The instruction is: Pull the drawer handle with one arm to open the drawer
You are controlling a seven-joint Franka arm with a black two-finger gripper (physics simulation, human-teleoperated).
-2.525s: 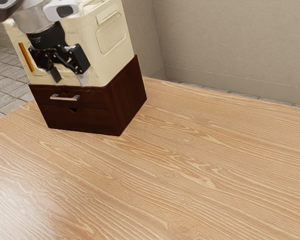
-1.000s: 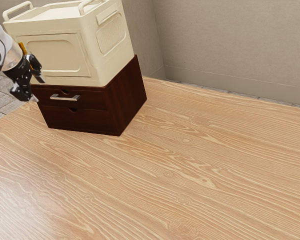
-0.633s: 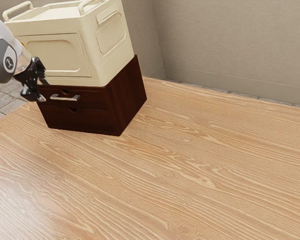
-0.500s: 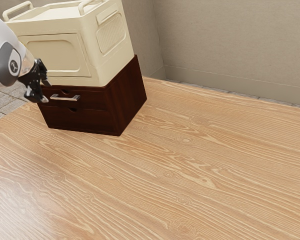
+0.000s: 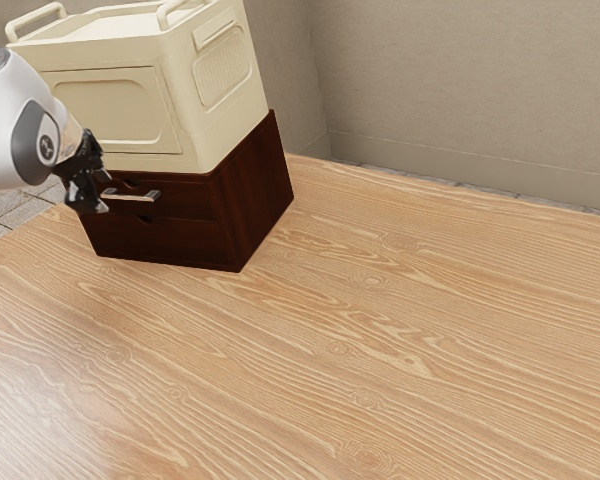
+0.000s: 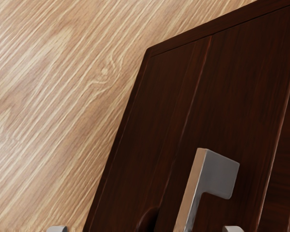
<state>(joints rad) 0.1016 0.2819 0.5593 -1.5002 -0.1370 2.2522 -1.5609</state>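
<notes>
Now brings the black two-finger gripper [image 5: 106,192] in from beyond the exterior view's left edge of the dark red-brown wooden cabinet [image 5: 260,190], to just before the silver bar handle [image 5: 135,197]. Leaves cabinet and cream plastic box [image 5: 225,75] just as placed in the earlier pictures. Means, by the look of it, an approach almost done, with the pull not yet begun.

Carries the pale fingertips [image 6: 57,228] wide apart, with the squared handle running between them in the wrist view; nothing visibly pinched. Impossible to tell whether either side touches the metal.

To be found midway along the upper drawer front [image 5: 185,198], below its top edge: the handle. To be found at the far corner of the wood-grain table [image 5: 380,320], toward the exterior view's left: the cabinet. Shows no gap around the upper drawer, so apparently closed; likewise with the notched lower drawer [image 5: 170,245] beneath. Keeps the contents of both out of sight. Bears the box on top, rising from the cabinet's upper edges; contents impossible to see.

Next, probably, ease in a little deeper, close squarely on the bar, then draw straight out from the drawer front. Beware of gripping only the bar's end, slipping off, or dragging the cabinet along the surface.
</notes>
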